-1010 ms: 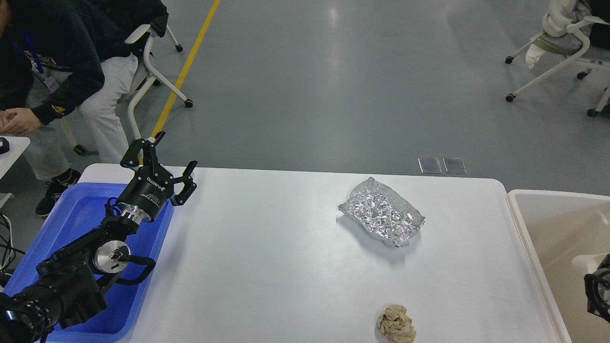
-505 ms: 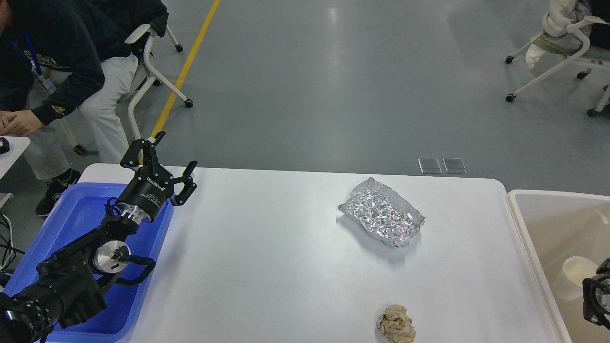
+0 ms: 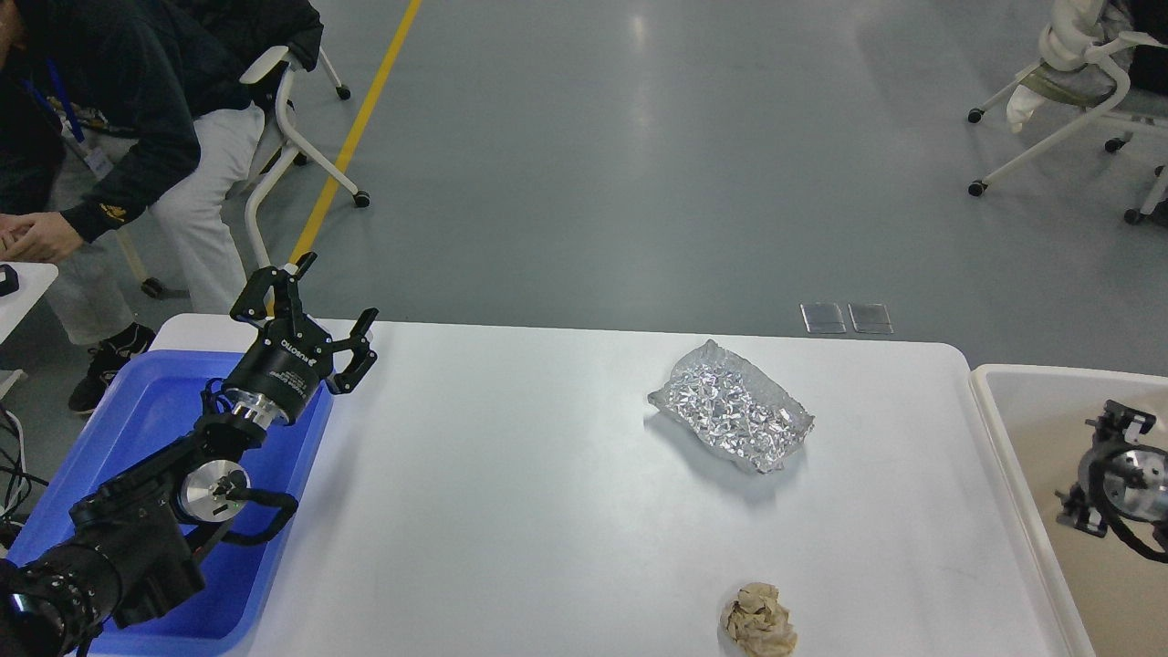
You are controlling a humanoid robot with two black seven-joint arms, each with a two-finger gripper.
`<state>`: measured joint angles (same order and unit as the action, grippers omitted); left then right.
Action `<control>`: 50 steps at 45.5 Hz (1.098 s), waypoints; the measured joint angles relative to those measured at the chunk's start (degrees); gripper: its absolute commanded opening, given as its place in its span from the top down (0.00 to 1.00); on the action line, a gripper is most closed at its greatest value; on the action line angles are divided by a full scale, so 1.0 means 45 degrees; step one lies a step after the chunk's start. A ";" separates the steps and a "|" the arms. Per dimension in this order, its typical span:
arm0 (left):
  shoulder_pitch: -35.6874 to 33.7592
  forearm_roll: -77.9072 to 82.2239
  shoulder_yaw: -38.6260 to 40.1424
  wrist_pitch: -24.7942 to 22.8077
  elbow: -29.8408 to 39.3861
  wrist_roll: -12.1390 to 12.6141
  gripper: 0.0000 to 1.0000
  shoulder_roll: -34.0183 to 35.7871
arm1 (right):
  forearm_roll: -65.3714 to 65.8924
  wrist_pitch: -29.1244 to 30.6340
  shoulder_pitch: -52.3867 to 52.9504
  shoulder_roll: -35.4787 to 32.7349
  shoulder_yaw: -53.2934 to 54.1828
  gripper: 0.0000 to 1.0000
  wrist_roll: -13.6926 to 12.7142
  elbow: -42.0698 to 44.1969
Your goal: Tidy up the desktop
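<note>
Left gripper [image 3: 319,297]: fingers spread wide, holding nothing, touching nothing; it hangs over the far left corner of the desktop [image 3: 511,493], above the far rim of the blue tub [image 3: 155,401]. Right gripper [image 3: 1118,470]: seen end-on over the beige bin [image 3: 1022,438]; cannot tell whether open or closed. On the desktop: crumpled foil [image 3: 730,406] right of centre, paper ball [image 3: 757,622] at the near edge, well apart.

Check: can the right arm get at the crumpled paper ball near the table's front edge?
Probably yes. The right gripper hangs over the beige bin, and only bare desktop lies between it and the paper ball.
</note>
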<state>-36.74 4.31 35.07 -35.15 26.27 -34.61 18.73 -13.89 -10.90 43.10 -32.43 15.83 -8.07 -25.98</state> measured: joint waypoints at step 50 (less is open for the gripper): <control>0.0001 0.0000 0.0000 0.0000 0.0001 -0.0006 0.00 -0.0002 | -0.0023 0.6065 0.1734 0.2139 0.4929 0.00 0.0071 -0.5256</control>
<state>-36.74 4.31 35.07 -35.15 26.28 -34.64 18.72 -13.99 16.40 50.90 -22.80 38.01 -7.75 -49.63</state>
